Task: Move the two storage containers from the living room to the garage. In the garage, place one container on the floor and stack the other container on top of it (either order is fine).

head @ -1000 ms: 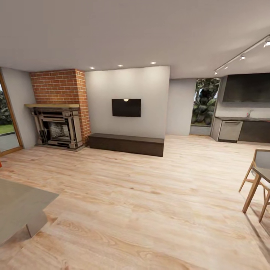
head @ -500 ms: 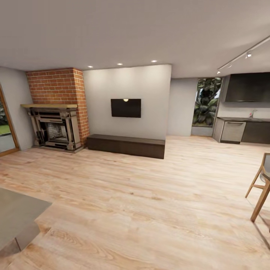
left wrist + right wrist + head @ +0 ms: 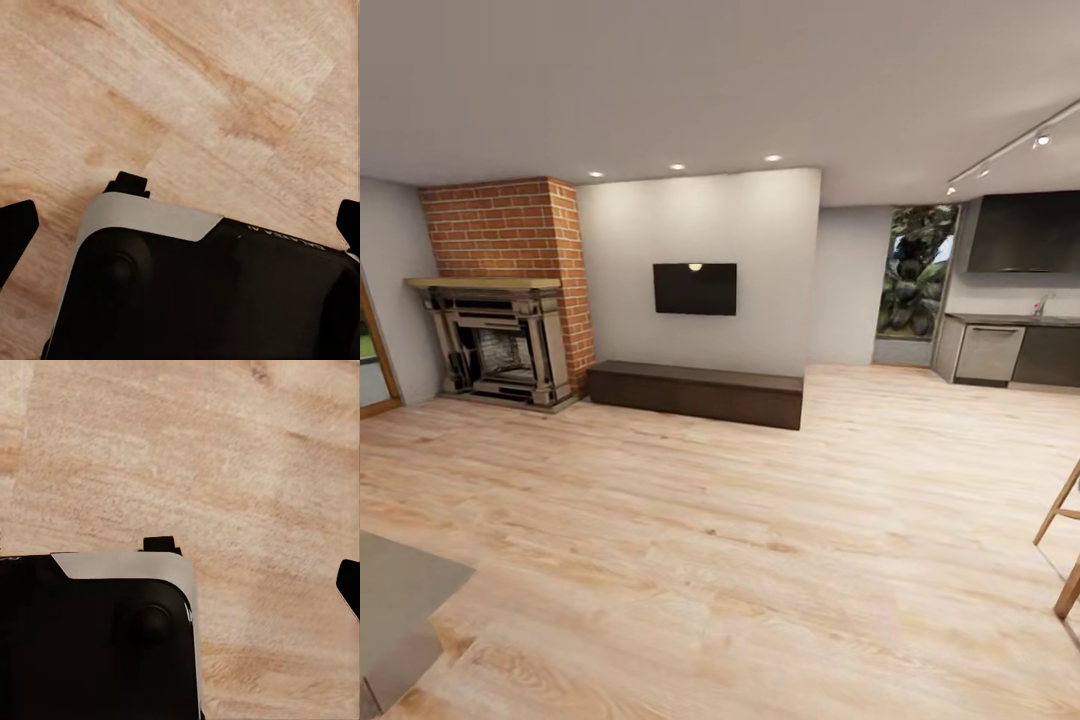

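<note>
Living room point(image 3: 700, 300) surroundings are seen: light wood planks point(image 3: 760, 560), a brick fireplace point(image 3: 500, 290), a wall television point(image 3: 695, 288) above a dark bench point(image 3: 695, 392). Both wrist cameras are pointed down at planks; the left gripper point(image 3: 180, 221) is spread wide, holding nothing, while the right gripper's point(image 3: 349, 592) spread cannot be told.

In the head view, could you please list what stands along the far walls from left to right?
Brick fireplace → wall-mounted TV above the low dark bench → window with plants → kitchen counter.
</note>
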Controlling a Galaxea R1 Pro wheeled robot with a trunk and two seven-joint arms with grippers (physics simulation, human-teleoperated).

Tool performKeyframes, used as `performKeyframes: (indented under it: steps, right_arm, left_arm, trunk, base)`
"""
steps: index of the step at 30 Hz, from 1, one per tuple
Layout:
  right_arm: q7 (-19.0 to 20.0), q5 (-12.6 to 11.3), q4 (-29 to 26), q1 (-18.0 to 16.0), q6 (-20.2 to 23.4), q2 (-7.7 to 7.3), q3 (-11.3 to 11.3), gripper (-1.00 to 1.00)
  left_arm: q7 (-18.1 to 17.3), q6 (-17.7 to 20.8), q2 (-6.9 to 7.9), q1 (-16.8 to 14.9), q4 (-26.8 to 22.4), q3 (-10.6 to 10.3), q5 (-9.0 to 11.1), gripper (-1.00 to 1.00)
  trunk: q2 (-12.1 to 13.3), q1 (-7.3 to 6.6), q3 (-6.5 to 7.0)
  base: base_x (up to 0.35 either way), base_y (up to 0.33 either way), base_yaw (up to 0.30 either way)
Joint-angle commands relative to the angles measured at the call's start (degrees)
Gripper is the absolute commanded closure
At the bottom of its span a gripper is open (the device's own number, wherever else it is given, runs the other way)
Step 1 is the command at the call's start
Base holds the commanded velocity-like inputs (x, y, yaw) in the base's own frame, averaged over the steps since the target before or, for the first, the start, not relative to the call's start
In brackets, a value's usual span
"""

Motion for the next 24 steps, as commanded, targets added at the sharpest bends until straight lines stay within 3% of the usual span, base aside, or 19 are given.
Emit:
performKeyframes:
  steps: [1, 14, 24]
  right_arm:
    - [-0.03, -0.52, 0.17, -0.08, -0.32, 0.02, 0.49, -1.00]
    - [0.00, -0.49, 0.17, -0.08, -0.32, 0.07, 0.55, -1.00]
    - [-0.02, 1.47, 0.17, -0.08, -0.45, 0.93, 0.39, -1.00]
  left_arm:
    - [0.21, 0.49, 0.02, -0.04, -0.05, -0.49, 0.38, -1.00]
    - [0.21, 1.30, 0.03, -0.04, -0.09, -0.49, 0.16, -1.00]
    - [0.21, 1.30, -0.09, -0.04, -0.09, -0.49, 0.08, -1.00]
  trunk:
    - [-0.04, 0.04, -0.07]
    - [-0.04, 0.04, -0.07]
    - [-0.04, 0.04, -0.07]
  base:
    - [0.332, 0.000, 0.000]
    - [0.331, 0.000, 0.000]
    - [0.331, 0.000, 0.000]
